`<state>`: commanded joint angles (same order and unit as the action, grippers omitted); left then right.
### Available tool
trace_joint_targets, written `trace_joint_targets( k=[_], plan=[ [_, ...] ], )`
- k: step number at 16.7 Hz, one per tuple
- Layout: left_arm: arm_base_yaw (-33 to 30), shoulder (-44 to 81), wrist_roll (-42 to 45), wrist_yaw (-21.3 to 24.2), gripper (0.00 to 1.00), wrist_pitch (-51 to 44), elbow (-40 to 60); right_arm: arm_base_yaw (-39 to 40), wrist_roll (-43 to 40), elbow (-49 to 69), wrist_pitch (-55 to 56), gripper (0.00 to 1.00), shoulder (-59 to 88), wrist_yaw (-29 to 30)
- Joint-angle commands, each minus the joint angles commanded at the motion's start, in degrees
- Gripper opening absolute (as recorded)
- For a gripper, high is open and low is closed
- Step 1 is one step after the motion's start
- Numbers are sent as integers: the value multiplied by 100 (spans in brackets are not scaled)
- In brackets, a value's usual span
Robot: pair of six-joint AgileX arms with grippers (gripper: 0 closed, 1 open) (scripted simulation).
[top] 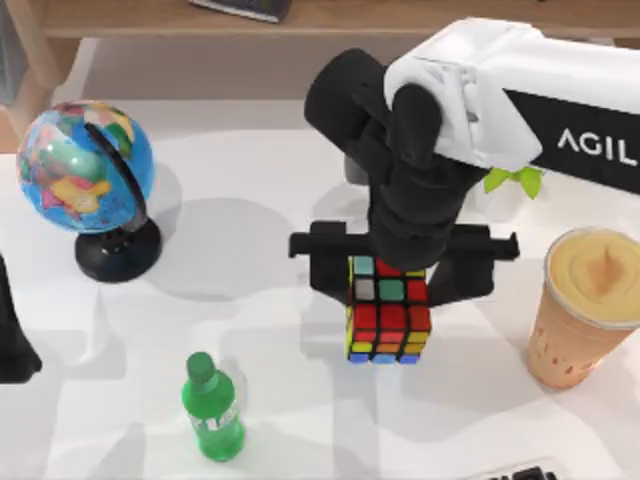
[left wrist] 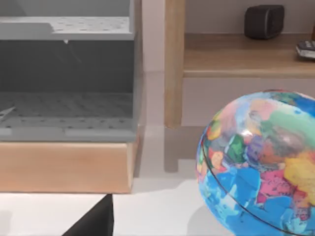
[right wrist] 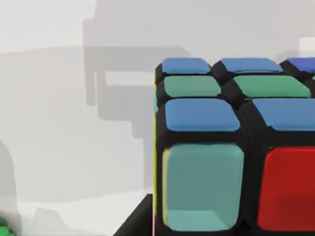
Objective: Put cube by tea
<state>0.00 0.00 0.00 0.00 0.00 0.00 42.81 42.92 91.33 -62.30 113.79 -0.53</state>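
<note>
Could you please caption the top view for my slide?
Right gripper holds the cube mid-table, left of the tea.

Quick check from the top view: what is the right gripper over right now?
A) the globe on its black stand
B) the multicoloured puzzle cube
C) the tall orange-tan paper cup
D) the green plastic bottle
B: in the top view the right gripper is on the multicoloured puzzle cube, its fingers either side, left of the orange-tan paper cup.
</note>
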Motion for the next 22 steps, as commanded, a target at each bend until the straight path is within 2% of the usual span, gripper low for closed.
trace_joint_targets(
  k=[12, 22],
  plan=[
    [0, 0, 0, 0, 100, 0, 0, -79, 5, -302, 29, 0, 272, 57],
    [0, 0, 0, 0, 100, 0, 0, -79, 5, -302, 29, 75, 272, 57]
  ],
)
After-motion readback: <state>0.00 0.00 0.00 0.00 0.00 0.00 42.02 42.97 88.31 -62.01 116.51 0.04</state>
